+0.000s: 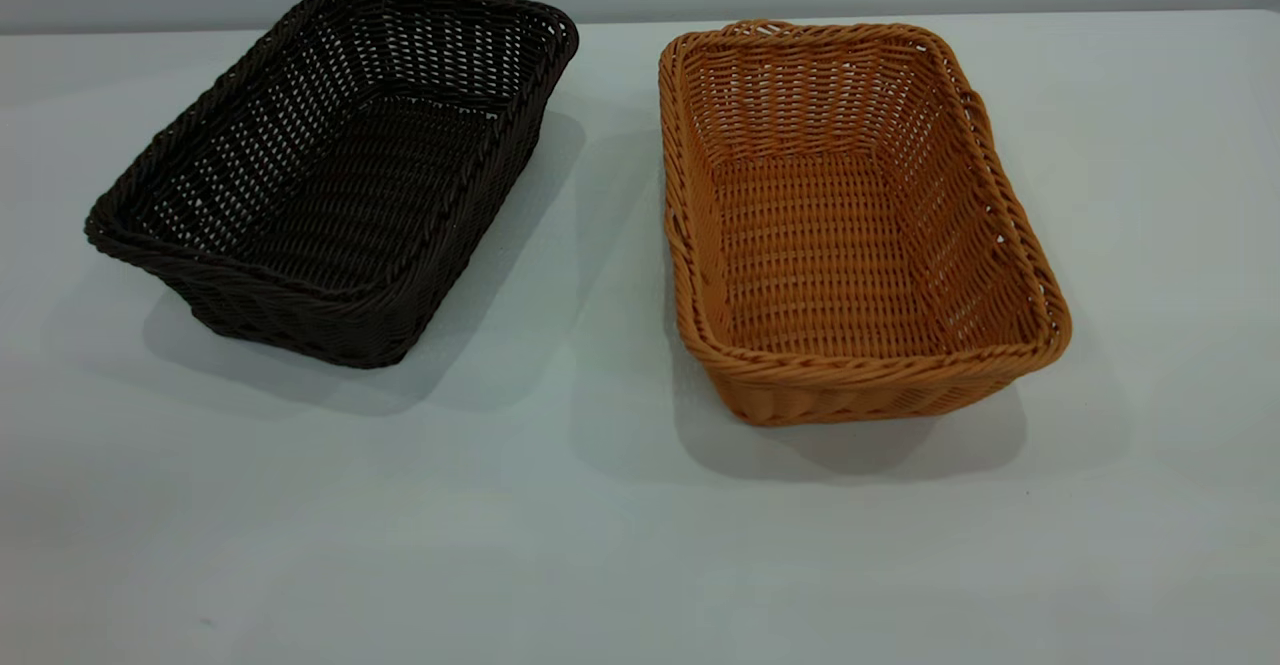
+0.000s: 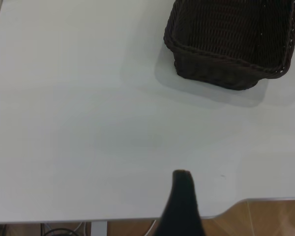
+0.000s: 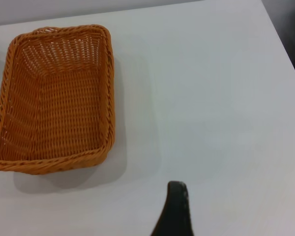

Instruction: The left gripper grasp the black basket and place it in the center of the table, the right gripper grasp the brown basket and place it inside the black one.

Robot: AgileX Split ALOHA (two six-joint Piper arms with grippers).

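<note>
Since both baskets sit apart and untouched on the table (image 1: 560, 545), nothing of the task looks done yet: the black basket (image 1: 340, 165) has not gone to the center, and the brown basket (image 1: 850, 225) rests beside it, not inside it. From the left gripper (image 2: 182, 206), of which only one dark finger shows, the black basket lies well ahead and off to one side. The brown basket lies likewise ahead of the right gripper (image 3: 174, 211); whether either gripper is spread or closed I cannot tell.
</note>
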